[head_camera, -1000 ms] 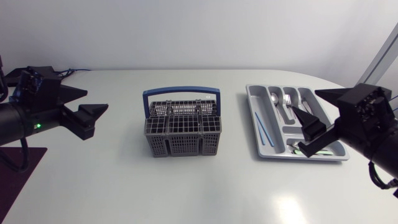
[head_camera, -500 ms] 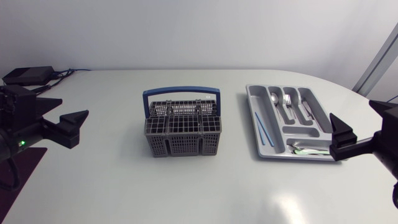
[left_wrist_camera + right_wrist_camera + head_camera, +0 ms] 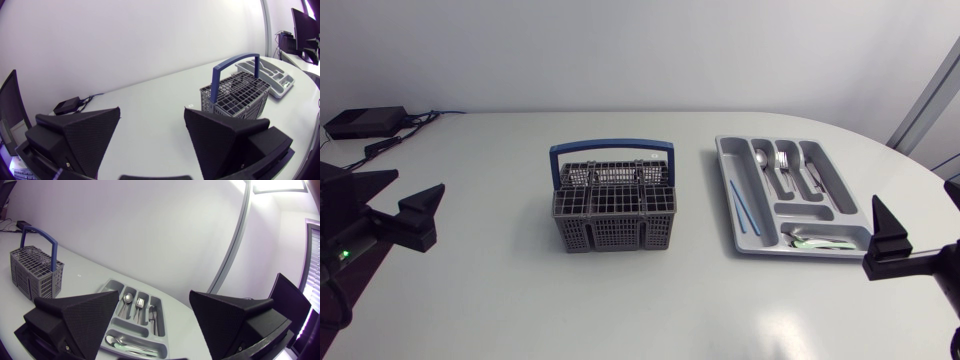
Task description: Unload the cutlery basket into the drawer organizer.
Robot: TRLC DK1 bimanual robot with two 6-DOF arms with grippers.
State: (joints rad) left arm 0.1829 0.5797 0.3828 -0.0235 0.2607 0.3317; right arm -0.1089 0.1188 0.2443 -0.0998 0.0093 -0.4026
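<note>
The grey cutlery basket (image 3: pixel 613 236) stands upright mid-bench (image 3: pixel 620 305), its blue handle (image 3: pixel 610 149) raised. To its right, apart from it, lies the grey drawer organizer (image 3: pixel 805 252), with spoons (image 3: pixel 761 156) and forks (image 3: pixel 783 163) in its long slots and two thin blue sticks (image 3: pixel 744 203) in the narrow slot nearest the basket. The left claw (image 3: pixel 151 110) hangs released at the bench's left edge, fingers spread on nothing; the right claw (image 3: pixel 154 294) is likewise wide open and empty beside the organizer's near corner.

Grey plastic mesh basket (image 3: pixel 613 213) with blue handle; smooth grey plastic organizer (image 3: pixel 794 195) holds shiny metal cutlery (image 3: pixel 784 170); glossy white counter (image 3: pixel 620 300).
</note>
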